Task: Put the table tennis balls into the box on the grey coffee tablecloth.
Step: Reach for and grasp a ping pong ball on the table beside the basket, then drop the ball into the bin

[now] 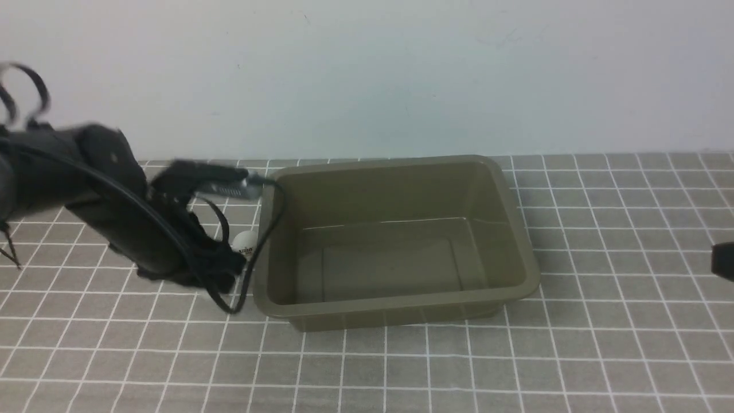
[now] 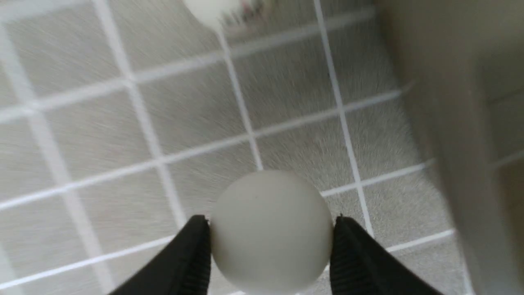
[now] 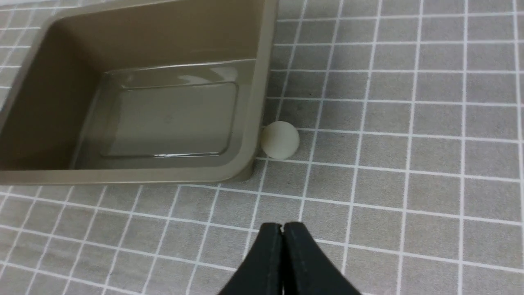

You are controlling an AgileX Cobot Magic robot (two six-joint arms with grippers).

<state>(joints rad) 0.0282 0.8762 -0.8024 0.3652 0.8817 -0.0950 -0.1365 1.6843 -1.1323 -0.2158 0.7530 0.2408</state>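
Observation:
The olive-brown box (image 1: pixel 395 304) stands on the grey coffee tablecloth (image 1: pixel 608 344). My left gripper (image 1: pixel 229 268) is beside the box's left wall, low over the cloth. In the left wrist view it (image 2: pixel 270 223) is shut on a plain white table tennis ball (image 2: pixel 270 241). A second ball with a dark logo (image 1: pixel 245 242) lies on the cloth just beyond it, also in the left wrist view (image 2: pixel 211 10). A third ball (image 3: pixel 280 139) rests against the box's outer corner (image 3: pixel 245 164). My right gripper (image 3: pixel 282 229) is shut and empty, short of that ball.
The box is empty inside. A white wall runs behind the cloth. My left arm and its black cable (image 1: pixel 252 269) hang close against the box's left rim. Only a tip of my right arm (image 1: pixel 723 259) shows at the right edge of the front view.

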